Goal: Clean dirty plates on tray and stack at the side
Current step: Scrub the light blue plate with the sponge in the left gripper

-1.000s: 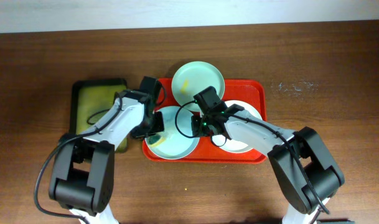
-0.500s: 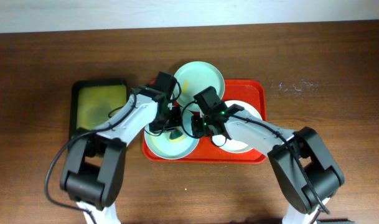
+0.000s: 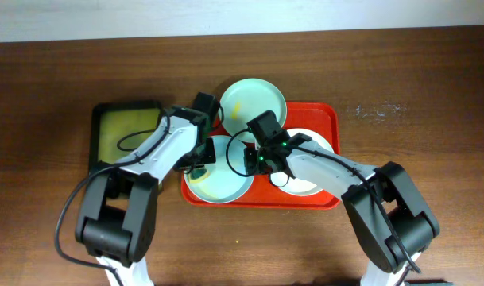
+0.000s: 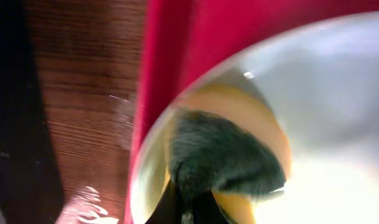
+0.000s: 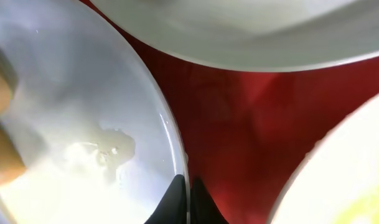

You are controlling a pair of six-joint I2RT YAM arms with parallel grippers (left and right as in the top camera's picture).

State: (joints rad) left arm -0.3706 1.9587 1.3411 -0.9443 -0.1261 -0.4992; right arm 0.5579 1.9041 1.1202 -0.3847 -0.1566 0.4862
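Note:
The red tray (image 3: pixel 325 119) holds three plates. A mint plate (image 3: pixel 253 99) with a yellow smear sits at the back, a white plate (image 3: pixel 317 141) at the right, and a pale blue plate (image 3: pixel 226 184) at the front left. My left gripper (image 3: pixel 200 159) is shut on a green and yellow sponge (image 4: pixel 223 152) and presses it on the pale blue plate (image 4: pixel 326 93) near its left rim. My right gripper (image 3: pixel 256 161) is shut on that plate's right rim (image 5: pixel 177 155), one finger (image 5: pixel 184 193) on each side.
A smaller black-rimmed yellow-green tray (image 3: pixel 126 135) lies on the wooden table left of the red tray. The right arm reaches across the white plate (image 5: pixel 345 180), which has a yellow smear. Bare red tray floor (image 5: pixel 239 124) shows between the plates.
My left gripper swept the sponge right toward the plate's middle, then back to its left rim. The right gripper has kept its hold on the plate's rim.

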